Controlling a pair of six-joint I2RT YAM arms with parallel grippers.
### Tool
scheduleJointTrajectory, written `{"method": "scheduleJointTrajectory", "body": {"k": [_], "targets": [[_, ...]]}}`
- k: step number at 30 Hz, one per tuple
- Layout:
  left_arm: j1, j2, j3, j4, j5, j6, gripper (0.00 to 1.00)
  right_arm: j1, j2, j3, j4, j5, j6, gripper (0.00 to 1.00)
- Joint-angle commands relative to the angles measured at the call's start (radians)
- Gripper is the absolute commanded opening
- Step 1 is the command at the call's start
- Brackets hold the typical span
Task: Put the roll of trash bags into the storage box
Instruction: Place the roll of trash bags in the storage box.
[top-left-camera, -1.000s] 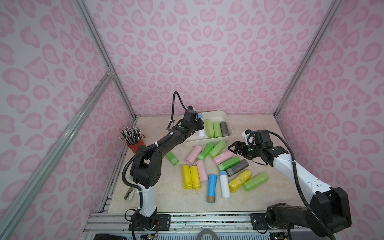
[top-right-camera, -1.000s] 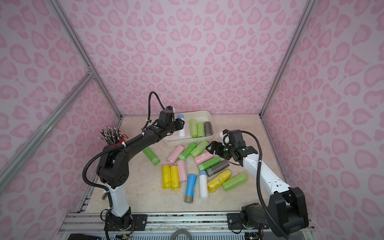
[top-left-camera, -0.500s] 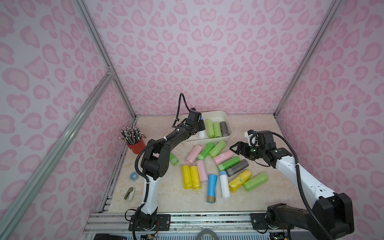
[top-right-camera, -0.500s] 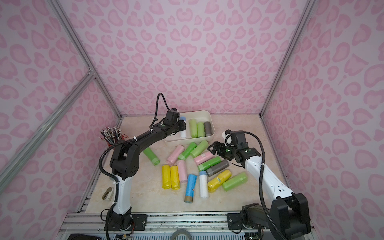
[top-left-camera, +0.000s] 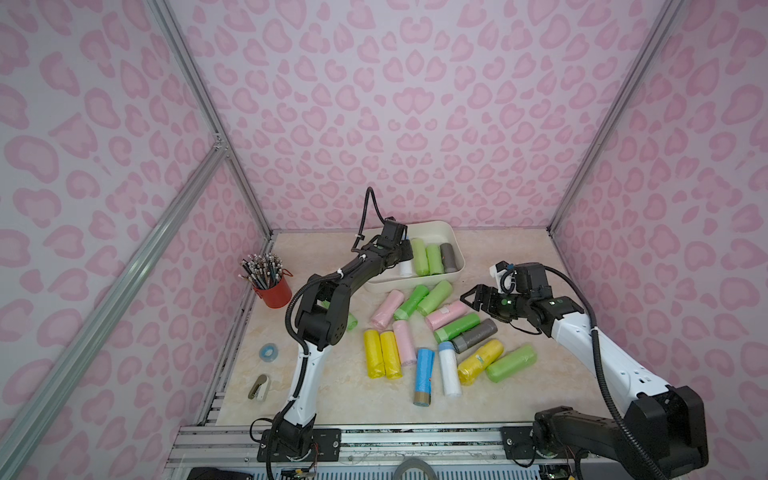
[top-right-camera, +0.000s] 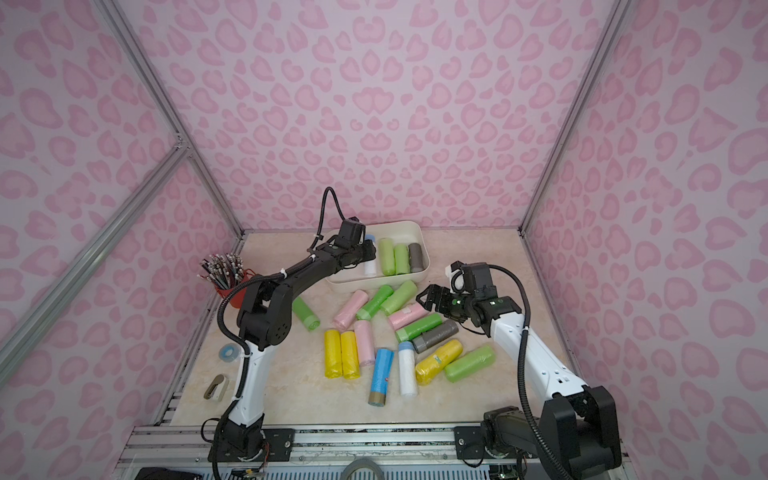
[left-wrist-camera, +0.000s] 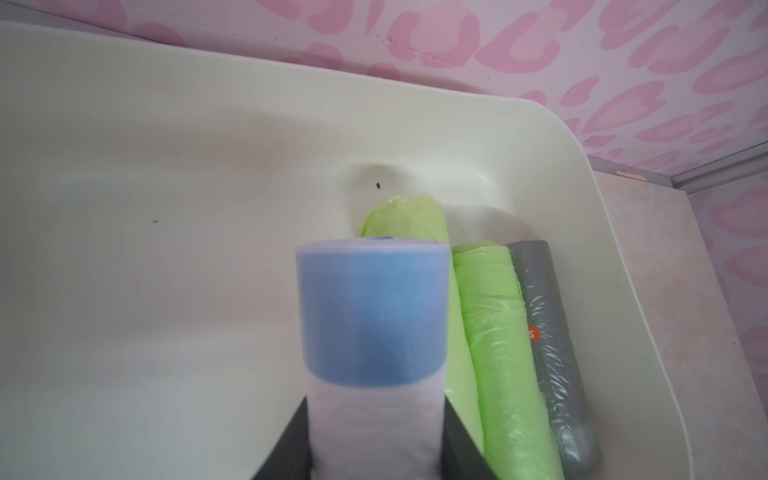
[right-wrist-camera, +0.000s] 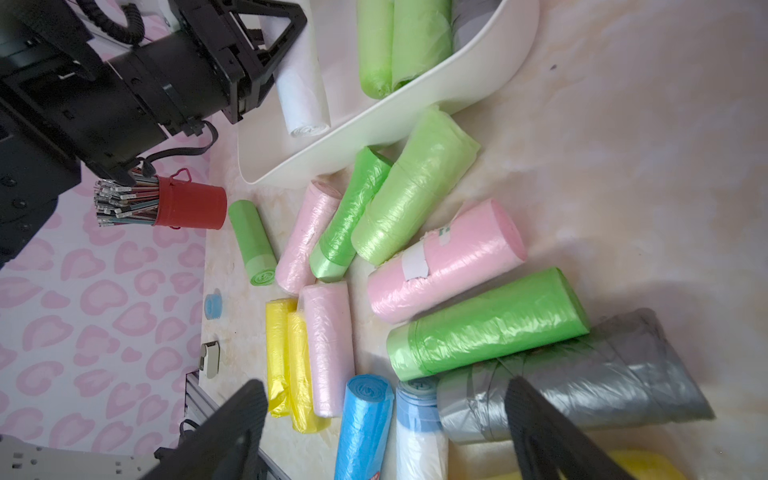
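The cream-white storage box (top-left-camera: 415, 283) (top-right-camera: 376, 283) stands at the back of the table. My left gripper (top-left-camera: 404, 258) (top-right-camera: 366, 258) reaches into it, shut on a white roll of trash bags with a blue band (left-wrist-camera: 374, 316) (right-wrist-camera: 301, 91). The black fingers (left-wrist-camera: 457, 449) press the roll's two sides. The roll sits low in the box beside two light green rolls (top-left-camera: 427, 257) and a grey roll (top-left-camera: 449, 257). My right gripper (top-left-camera: 471, 297) (right-wrist-camera: 384, 386) hangs open over the loose rolls, holding nothing.
Several loose rolls (top-left-camera: 444, 332), pink, green, yellow, blue, white and grey, lie in front of the box. A red pencil cup (top-left-camera: 274, 290) stands at the left edge, with a small blue tape ring (top-left-camera: 268, 352) and a small beige clip-like thing (top-left-camera: 258, 387) nearer the front.
My left gripper has carried the white roll a little to the right, further into the box toward the green rolls. The right gripper has barely moved and stays open.
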Motion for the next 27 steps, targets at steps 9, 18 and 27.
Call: {"method": "scheduleJointTrajectory", "body": {"k": [9, 18, 27], "targets": [[-0.011, 0.046, 0.050, -0.024, -0.014, 0.010, 0.53, -0.003, 0.009, -0.008, -0.009, -0.004, -0.013, 0.91], [-0.032, 0.021, 0.054, -0.029, -0.045, 0.030, 1.00, -0.004, 0.008, -0.002, -0.018, -0.002, -0.009, 0.91], [-0.035, -0.046, -0.014, -0.001, -0.064, 0.036, 1.00, -0.003, 0.020, 0.006, -0.018, -0.005, -0.007, 0.91]]}}
